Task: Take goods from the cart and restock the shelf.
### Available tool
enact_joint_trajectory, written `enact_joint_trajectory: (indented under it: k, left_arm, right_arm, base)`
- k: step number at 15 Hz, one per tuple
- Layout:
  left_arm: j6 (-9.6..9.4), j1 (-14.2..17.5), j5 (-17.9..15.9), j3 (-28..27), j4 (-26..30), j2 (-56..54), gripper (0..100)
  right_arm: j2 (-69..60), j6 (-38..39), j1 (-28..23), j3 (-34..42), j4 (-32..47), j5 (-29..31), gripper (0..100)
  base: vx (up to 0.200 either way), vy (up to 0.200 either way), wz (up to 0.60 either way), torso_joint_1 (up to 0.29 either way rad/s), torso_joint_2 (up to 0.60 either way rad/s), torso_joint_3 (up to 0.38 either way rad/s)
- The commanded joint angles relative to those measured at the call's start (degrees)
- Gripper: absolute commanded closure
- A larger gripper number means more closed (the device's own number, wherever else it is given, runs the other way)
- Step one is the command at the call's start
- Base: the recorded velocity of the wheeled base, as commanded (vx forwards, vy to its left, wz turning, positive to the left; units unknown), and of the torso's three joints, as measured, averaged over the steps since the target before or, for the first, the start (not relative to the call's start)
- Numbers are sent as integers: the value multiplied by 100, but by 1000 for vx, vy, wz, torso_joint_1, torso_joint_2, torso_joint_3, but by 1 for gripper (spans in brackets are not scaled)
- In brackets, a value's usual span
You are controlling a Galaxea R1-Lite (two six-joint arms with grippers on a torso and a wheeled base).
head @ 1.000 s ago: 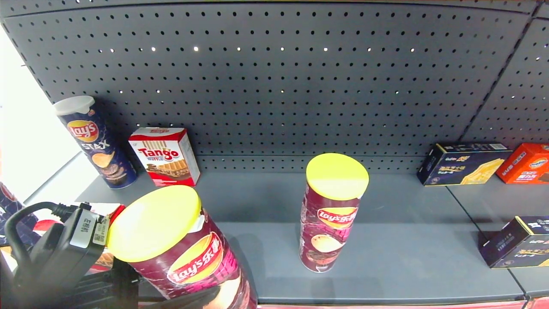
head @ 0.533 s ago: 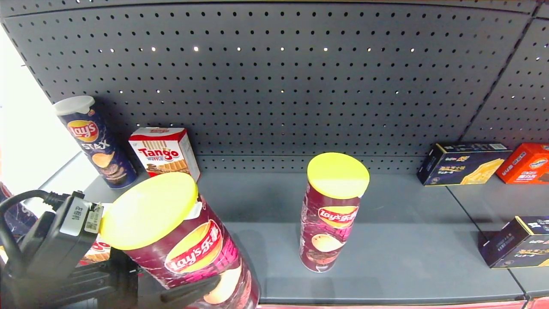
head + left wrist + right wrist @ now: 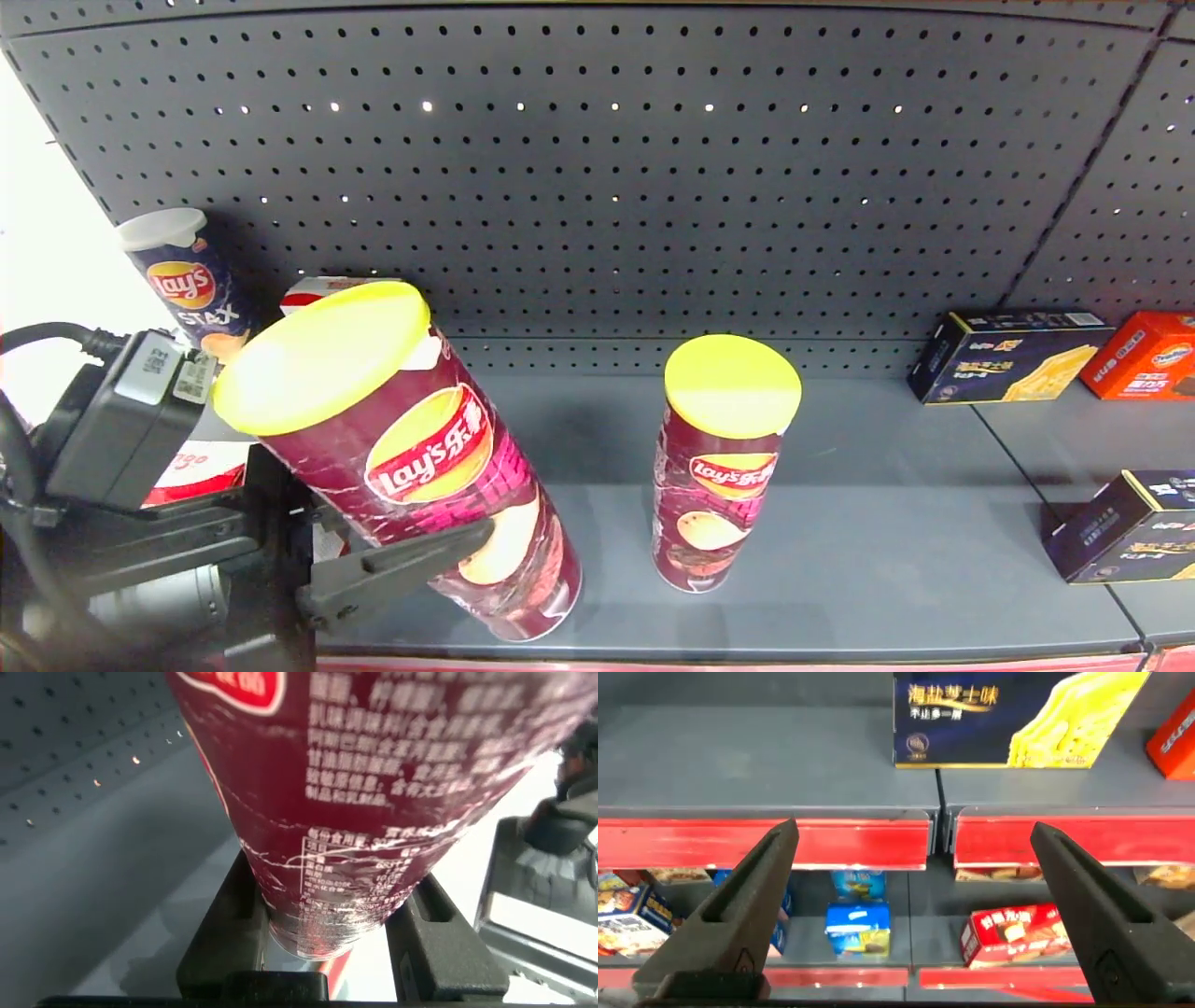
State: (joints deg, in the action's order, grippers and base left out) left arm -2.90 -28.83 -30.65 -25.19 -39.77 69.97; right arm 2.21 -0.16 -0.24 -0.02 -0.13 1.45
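Chip can (image 3: pixel 411 457) held at the shelf (image 3: pixel 887 551), not yet set down.
The chip can is clamped low on its body between the closed-in fingers of the left gripper (image 3: pixel 332 938). It is tilted, top toward the robot's left, with its base over the shelf's front part; contact with the shelf cannot be told. A matching can (image 3: pixel 724 467) is seen upright to its right, well apart. The right gripper (image 3: pixel 915 915) is spread wide and empty. Judged left to do: the chip can is to be righted, set down and released.
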Motion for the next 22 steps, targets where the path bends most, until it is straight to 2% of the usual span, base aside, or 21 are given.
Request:
enact_joint_trajectory:
  k: [1, 2, 3, 5, 6, 7, 8, 10, 13, 14, 16, 17, 18, 22]
  left_arm:
    - [62, 18, 191, -364, -5, 113, 100]
    - [185, 18, 182, -496, 30, 166, 100]
    - [343, 18, 76, -944, 382, 254, 100]
    - [343, 53, -152, -1603, 1410, 254, 100]
    - [308, 62, -152, -2104, 2175, 271, 100]
    - [246, 71, -152, -2254, 2324, 350, 100]
    - [70, 238, -161, -2236, 2280, 544, 100]
    - [-598, 299, -161, -2096, 2219, 860, 100]
    - [-659, 308, -126, -2403, 2236, 1291, 100]
    - [-712, 334, -29, -2685, 2192, 1704, 100]
    - [-1002, 449, -73, -3080, 2184, 2090, 100]
    - [-1301, 510, -231, -3546, 2236, 2521, 100]
    - [-1353, 510, -319, -3818, 2236, 2776, 100]
    - [-1371, 361, -407, -4618, 2236, 3532, 100]
  right_arm:
    - [-159, -2, 16, 2, -4, 4, 0]
    - [-159, -2, 16, 2, -4, -4, 0]
    - [-159, -2, 24, 2, -4, -4, 0]
    - [-159, -2, 16, 2, -4, -4, 0]
    - [-159, -2, 16, 2, -4, -4, 0]
    - [-159, -2, 16, 2, -4, 4, 0]
    - [-159, -2, 24, 2, -4, 4, 0]
    - [-159, -2, 16, 2, -4, 4, 0]
    - [-159, -2, 16, 2, -4, 4, 0]
    - [-159, -2, 16, 2, -4, 4, 0]
    - [-159, -2, 24, 2, -4, -4, 0]
    - [-159, -2, 16, 2, -4, 4, 0]
    - [-159, -2, 24, 2, -4, 4, 0]
    - [-159, -2, 16, 2, -4, -4, 0]
  base:
    - [0, 0, 0, 0, 0, 0]
    - [0, 0, 0, 0, 0, 0]
    - [0, 0, 0, 0, 0, 0]
    - [0, 0, 0, 0, 0, 0]
    - [0, 0, 0, 0, 0, 0]
    - [0, 0, 0, 0, 0, 0]
    - [0, 0, 0, 0, 0, 0]
    - [0, 0, 0, 0, 0, 0]
    - [0, 0, 0, 0, 0, 0]
    - [0, 0, 0, 0, 0, 0]
    - [0, 0, 0, 0, 0, 0]
    - [0, 0, 0, 0, 0, 0]
    - [0, 0, 0, 0, 0, 0]
    - [0, 0, 0, 0, 0, 0]
